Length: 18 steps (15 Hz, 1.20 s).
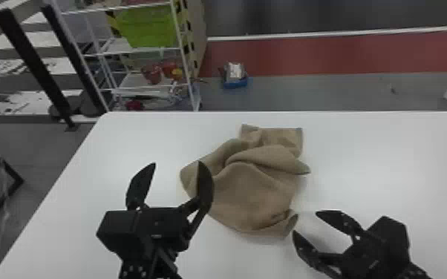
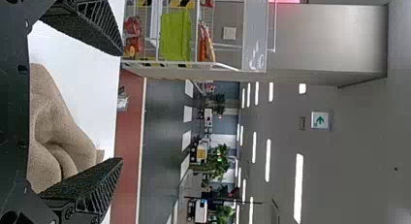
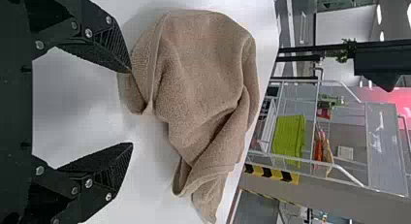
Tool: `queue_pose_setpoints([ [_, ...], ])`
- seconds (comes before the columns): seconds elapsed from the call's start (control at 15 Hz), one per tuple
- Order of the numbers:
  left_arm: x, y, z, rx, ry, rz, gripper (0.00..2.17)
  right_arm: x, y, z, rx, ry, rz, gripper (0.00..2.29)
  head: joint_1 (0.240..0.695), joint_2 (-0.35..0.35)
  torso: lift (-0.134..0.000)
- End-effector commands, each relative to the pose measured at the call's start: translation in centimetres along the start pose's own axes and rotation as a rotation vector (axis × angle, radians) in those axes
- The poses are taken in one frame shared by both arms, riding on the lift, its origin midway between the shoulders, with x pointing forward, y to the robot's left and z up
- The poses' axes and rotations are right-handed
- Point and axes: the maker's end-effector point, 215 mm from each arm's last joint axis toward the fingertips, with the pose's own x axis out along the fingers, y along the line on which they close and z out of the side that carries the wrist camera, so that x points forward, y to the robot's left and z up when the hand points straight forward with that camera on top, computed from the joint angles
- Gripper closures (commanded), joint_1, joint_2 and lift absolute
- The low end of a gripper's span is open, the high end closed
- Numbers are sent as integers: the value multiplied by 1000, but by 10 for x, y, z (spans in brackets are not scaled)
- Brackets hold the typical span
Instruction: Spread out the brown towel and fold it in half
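Note:
The brown towel (image 1: pixel 248 189) lies crumpled on the white table, with folds across its middle and a small corner bent up at its near right. My left gripper (image 1: pixel 176 167) is open at the towel's left side, one finger overlapping the towel's left edge in the head view. Open as well, my right gripper (image 1: pixel 304 222) is beside the near right corner. In the left wrist view the towel (image 2: pixel 58 141) is partly behind the open left gripper (image 2: pixel 121 107). In the right wrist view the towel (image 3: pixel 203 83) is just beyond the open right gripper (image 3: pixel 131 107).
The white table (image 1: pixel 382 156) extends around the towel on all sides. Beyond its far left edge stands a white wire shelf holding a green bin (image 1: pixel 146 26). A small blue container (image 1: pixel 235 82) is on the floor behind the table.

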Motion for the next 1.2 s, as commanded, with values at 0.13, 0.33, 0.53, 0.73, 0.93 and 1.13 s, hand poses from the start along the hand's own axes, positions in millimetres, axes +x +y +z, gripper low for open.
queue_pose_setpoints([
  [0.13, 0, -1, 0, 0, 0, -3, 124, 15, -5, -1, 25, -1, 9, 502, 695, 141, -123],
  [0.33, 2, -1, 0, 2, -1, -4, 124, 28, -9, -8, 36, 17, 15, 751, 695, 143, -123],
  [0.53, 4, 0, -3, 4, 2, -2, 124, 36, -7, -7, 53, 28, 33, 1183, 695, 145, -123],
  [0.73, 6, 3, -4, 5, 5, 1, 124, 35, 4, 6, 54, -15, 74, 1396, 695, 158, -123],
  [0.93, 7, 6, -4, 5, 4, 6, 124, 25, -2, 25, 68, -73, 74, 1430, 695, 170, -123],
  [1.13, 9, 9, -7, 10, 8, 12, 124, -9, -7, 87, 64, -183, 62, 1430, 695, 171, -123],
])
